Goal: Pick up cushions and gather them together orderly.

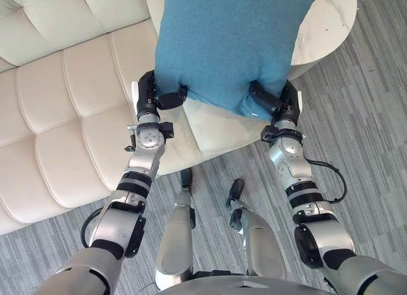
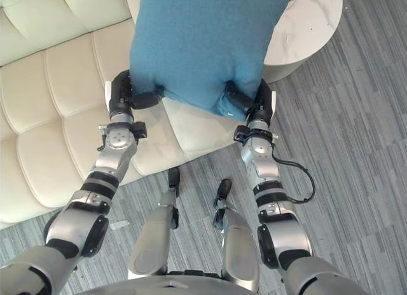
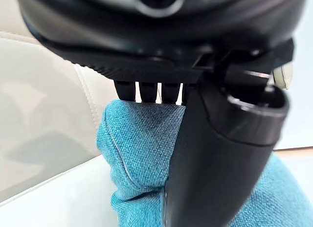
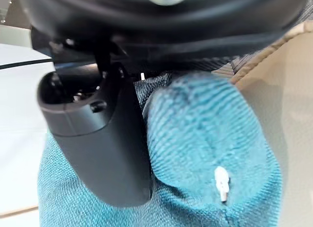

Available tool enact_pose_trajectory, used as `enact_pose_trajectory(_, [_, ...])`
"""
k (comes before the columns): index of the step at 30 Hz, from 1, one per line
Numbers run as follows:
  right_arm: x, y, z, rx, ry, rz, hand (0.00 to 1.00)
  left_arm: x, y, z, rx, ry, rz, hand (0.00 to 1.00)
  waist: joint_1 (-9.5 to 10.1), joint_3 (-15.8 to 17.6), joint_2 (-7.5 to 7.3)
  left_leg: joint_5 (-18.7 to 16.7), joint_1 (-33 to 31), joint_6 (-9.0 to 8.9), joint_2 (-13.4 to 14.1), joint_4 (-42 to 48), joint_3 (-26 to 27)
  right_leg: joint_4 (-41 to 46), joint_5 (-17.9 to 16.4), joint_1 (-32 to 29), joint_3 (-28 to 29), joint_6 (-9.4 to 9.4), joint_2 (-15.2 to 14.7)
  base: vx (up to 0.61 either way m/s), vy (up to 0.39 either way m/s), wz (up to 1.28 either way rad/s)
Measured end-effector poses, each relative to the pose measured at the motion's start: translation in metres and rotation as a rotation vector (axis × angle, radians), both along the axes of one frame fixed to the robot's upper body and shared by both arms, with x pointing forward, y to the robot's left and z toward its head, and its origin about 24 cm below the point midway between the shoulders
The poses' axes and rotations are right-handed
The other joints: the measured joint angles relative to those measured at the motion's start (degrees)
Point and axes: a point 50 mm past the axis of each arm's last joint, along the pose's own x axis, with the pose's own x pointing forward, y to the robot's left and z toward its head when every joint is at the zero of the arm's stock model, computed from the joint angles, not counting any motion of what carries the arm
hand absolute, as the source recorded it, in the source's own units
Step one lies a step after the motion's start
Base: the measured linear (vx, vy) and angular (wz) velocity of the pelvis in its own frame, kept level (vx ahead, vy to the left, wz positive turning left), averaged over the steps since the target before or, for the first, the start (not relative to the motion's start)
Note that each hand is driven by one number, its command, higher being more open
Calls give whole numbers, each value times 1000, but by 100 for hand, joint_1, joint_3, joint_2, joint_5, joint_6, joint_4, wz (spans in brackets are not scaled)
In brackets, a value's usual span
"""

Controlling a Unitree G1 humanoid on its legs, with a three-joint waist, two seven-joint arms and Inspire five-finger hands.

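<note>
- Left hand and right hand each pinch a lower corner of the teal cushion.
- Gripping both corners likely holds it square above the cream sofa.

The blue cushion runs off the picture's top edge, so its upper part is unseen. It hides much of the round tabletop behind it. The sofa is cut off at the left edge.
</note>
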Motion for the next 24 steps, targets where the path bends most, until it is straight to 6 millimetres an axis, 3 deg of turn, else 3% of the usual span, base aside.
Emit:
enact_pose_trajectory(6, [-6, 0, 6, 14, -55, 9, 0, -5, -14, 24, -52, -110, -50, 0, -1, 4, 5, 93, 38, -5, -16, -126, -37, 117, -53, -62, -24, -33, -38, 4, -52, 3])
enact_pose_trajectory(9, [-22, -4, -7, 19, -50, 5, 0, -18, -24, 18, -100, -130, -96, 0, -34, 3, 5, 95, 304, -10, -71, -196, -39, 257, -204, 123, -21, -8, -108, 54, -70, 6])
enact_pose_trajectory(15, [-70, -16, -55, 23, 54, -17, 0, -66, -39, -34, -203, -34, -146, 0, -68, -19, 8, 4, 971, -56, -261, -374, -117, 1025, -835, 452, -61, 83, -420, 48, -74, 18])
enact_pose_trajectory(16, [-85, -20, -68, -6, 94, -25, 0, -79, -41, -52, -239, 22, -151, 0, -113, -76, 36, 3, 1151, -51, -336, -450, -222, 1282, -1008, 549, -62, 122, -519, 22, -53, 41])
enact_pose_trajectory(20, [-117, -23, -95, -63, 185, -19, 0, -121, -40, -92, -340, 154, -138, 0, -203, -503, 122, 8, 1395, -42, -362, -512, -444, 1226, -1166, 915, 55, 191, -477, 27, -37, 35])
enact_pose_trajectory(24, [-142, -24, -111, -83, 246, 6, 0, -154, -36, -113, -403, 233, -129, 0, -161, -849, 254, -4, 1577, -48, -325, -515, -656, 984, -1169, 1324, -15, 194, -373, -6, -18, 30])
